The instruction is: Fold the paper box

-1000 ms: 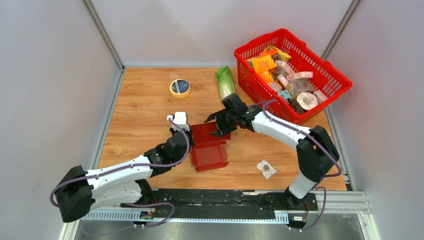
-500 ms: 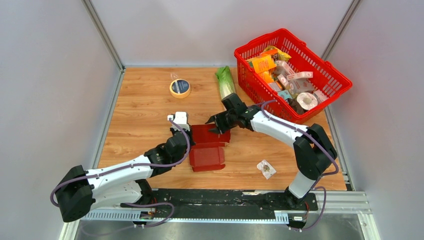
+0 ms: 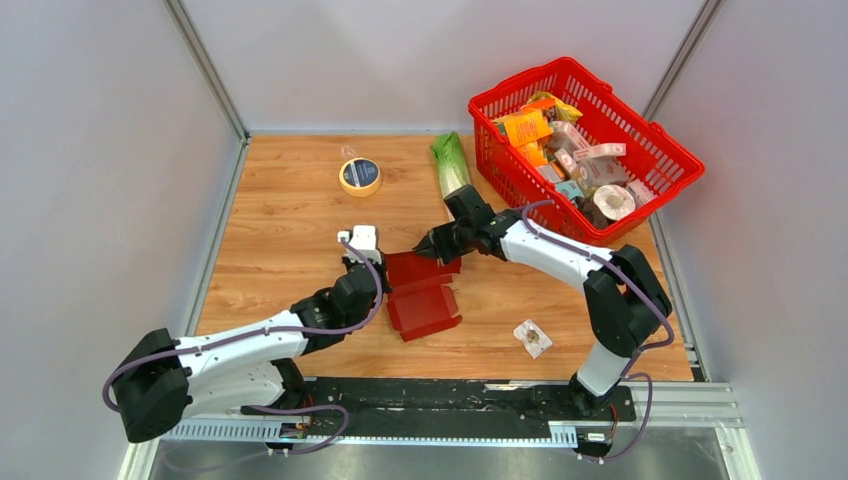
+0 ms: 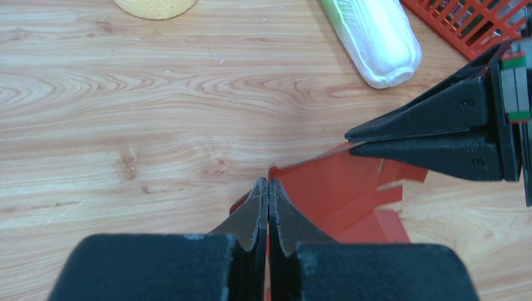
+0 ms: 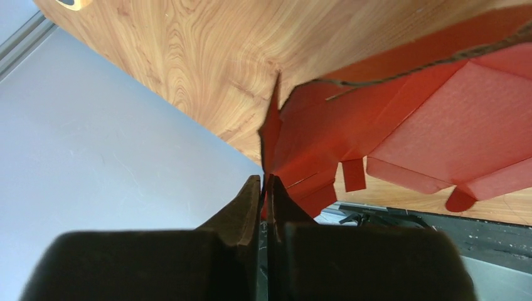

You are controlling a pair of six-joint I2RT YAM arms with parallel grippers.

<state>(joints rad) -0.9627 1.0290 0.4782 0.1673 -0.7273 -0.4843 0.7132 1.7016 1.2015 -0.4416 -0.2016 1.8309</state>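
The paper box [image 3: 425, 300] is a dark-red cardboard sheet with flaps, lying half opened on the wooden table between the two arms. My left gripper [image 3: 388, 274] is shut on its left edge. In the left wrist view the jaws [image 4: 268, 184] meet on the thin card [image 4: 326, 191]. My right gripper [image 3: 424, 250] is shut on the far flap, which it holds raised. The right wrist view shows the jaws [image 5: 263, 182] pinching a pointed red flap, with the rest of the box [image 5: 439, 125] spread beyond.
A red mesh basket [image 3: 520, 80] full of groceries stands at the back right. A lettuce [image 3: 451, 165] lies beside it, just behind the right gripper. A tape roll [image 3: 360, 176] sits at the back left. A small packet [image 3: 532, 337] lies near the front right.
The right gripper has closed onto the box's far flap. The box's near panel has swung slightly to the right. The left gripper has stayed shut on the left edge.
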